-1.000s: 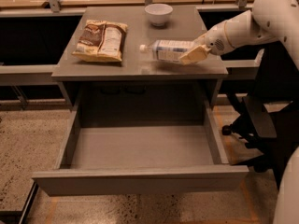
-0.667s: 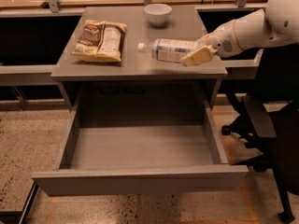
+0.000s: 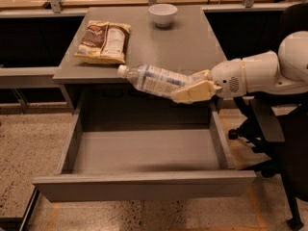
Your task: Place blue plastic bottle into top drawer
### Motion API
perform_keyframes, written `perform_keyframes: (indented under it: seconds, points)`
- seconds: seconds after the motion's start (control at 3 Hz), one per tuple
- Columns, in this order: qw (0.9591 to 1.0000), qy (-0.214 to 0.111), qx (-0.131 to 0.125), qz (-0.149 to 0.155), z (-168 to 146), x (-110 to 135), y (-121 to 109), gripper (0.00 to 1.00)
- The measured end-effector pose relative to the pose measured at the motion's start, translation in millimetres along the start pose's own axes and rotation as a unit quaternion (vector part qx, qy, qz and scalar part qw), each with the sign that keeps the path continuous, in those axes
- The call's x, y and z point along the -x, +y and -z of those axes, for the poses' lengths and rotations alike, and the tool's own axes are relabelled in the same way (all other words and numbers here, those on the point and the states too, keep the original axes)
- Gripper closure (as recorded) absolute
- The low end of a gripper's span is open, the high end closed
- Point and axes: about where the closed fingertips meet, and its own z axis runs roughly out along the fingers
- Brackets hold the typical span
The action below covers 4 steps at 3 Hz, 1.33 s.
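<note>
From right, tool [image 3: 193,88] clamped on bottle [image 3: 154,80] base; bottle level, cap left, above near tabletop [image 3: 192,42] edge; drawer [image 3: 144,187] open below.

High frontal view, jaws at right.

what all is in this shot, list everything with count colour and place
blue plastic bottle: 1, clear, pale blue label, held sideways over the desk's front edge
top drawer: 1, grey, pulled open
snack bag: 1, brown and yellow, on the desk
bowl: 1, white, at the desk's back
desk: 1, grey
office chair: 1, black, beside the desk
arm: 1, white
gripper: 1, cream, shut on the bottle
</note>
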Motion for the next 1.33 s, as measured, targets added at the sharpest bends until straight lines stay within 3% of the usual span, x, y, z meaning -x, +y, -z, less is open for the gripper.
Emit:
perform_keyframes:
  seconds: [0.33, 0.67, 1.0, 1.33]
  points:
    - [0.9998, 0.003, 0.015, -0.011, -11, -7, 8, 1.00]
    - [0.9984, 0.053, 0.018, 0.011, -34, -22, 0, 1.00]
    - [0.9911, 0.128, 0.036, -0.005, -86, -79, -2, 0.97]
    - [0.9829, 0.174, 0.054, -0.030, -116, -125, 4, 0.74]
